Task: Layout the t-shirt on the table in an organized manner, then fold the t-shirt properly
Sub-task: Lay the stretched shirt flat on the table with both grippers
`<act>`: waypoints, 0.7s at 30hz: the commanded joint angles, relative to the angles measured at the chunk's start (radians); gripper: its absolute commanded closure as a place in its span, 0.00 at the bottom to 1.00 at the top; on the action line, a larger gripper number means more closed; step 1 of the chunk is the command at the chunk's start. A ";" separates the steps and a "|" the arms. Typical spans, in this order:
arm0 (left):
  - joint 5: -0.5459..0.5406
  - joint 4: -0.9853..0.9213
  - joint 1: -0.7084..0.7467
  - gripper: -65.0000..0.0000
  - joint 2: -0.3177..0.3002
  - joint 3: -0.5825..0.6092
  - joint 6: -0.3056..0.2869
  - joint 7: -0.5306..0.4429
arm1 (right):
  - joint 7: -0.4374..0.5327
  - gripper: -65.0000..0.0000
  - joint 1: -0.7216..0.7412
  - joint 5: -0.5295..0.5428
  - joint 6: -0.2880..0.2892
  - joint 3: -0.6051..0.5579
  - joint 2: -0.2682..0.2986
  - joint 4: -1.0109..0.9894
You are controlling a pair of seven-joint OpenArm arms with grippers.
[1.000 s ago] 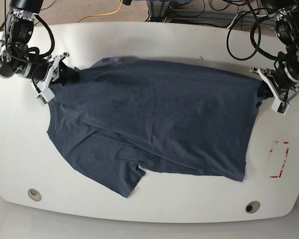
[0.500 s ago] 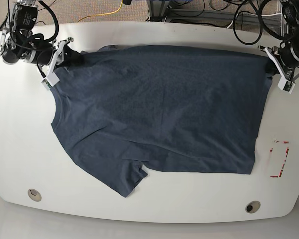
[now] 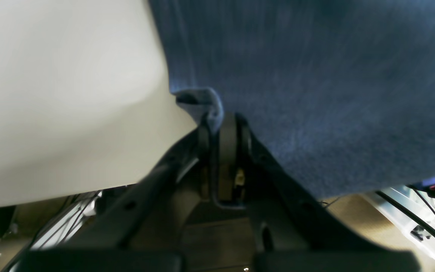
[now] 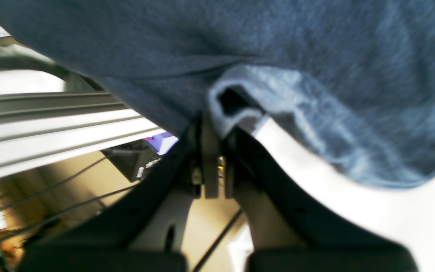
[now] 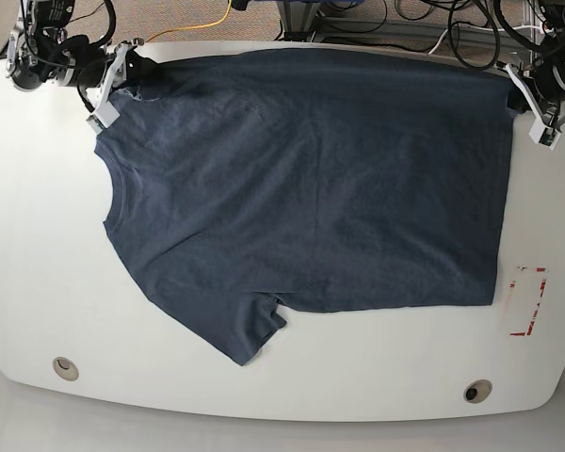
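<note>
Navy t-shirt corners are pinched in both clamped tools.

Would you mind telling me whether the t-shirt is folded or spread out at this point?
Mostly spread: the t-shirt lies open across the table, held taut along its far edge by both grippers, with no fold made; one sleeve sticks out towards the near edge.
</note>
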 commanded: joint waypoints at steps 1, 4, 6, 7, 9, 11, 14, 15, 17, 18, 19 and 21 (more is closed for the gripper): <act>0.003 0.016 0.009 1.00 -0.018 -0.009 0.001 -0.007 | 0.010 1.00 -0.013 0.010 0.002 0.008 0.008 0.017; 0.003 0.016 0.006 1.00 -0.018 -0.009 0.001 -0.007 | 0.010 1.00 -0.013 0.010 0.002 0.008 0.004 0.017; 0.005 0.016 -0.002 1.00 -0.018 -0.008 0.001 -0.007 | 0.010 1.00 -0.010 0.010 0.002 0.011 0.004 0.017; 0.005 0.016 -0.008 1.00 -0.018 -0.008 0.001 -0.007 | 0.010 1.00 -0.010 0.010 0.002 0.011 0.004 0.017; 0.006 0.016 -0.054 1.00 -0.018 -0.005 0.001 -0.007 | 0.010 1.00 0.013 0.010 0.002 0.012 0.004 0.017; 0.008 0.013 -0.091 1.00 -0.018 -0.003 0.001 -0.007 | 0.010 1.00 0.044 0.010 0.002 0.012 0.004 0.014; 0.008 0.008 -0.135 1.00 -0.018 0.005 0.005 -0.007 | 0.010 1.00 0.078 0.008 0.002 0.014 0.004 0.005; 0.009 0.008 -0.148 1.00 -0.018 0.011 0.005 -0.007 | 0.010 1.00 0.090 0.008 0.002 0.014 0.004 -0.001; 0.009 0.008 -0.186 1.00 -0.019 0.031 0.007 -0.007 | 0.010 1.00 0.118 0.008 0.002 0.014 0.004 -0.018; 0.009 0.008 -0.203 1.00 -0.019 0.041 0.007 -0.007 | 0.010 1.00 0.130 0.008 0.002 0.014 0.004 -0.029; 0.014 0.008 -0.218 1.00 -0.019 0.052 0.007 -0.007 | 0.010 1.00 0.144 0.008 0.002 0.014 0.004 -0.042; 0.042 0.008 -0.244 1.00 -0.019 0.071 0.007 -0.007 | 0.010 1.00 0.171 0.008 0.002 0.014 0.004 -0.072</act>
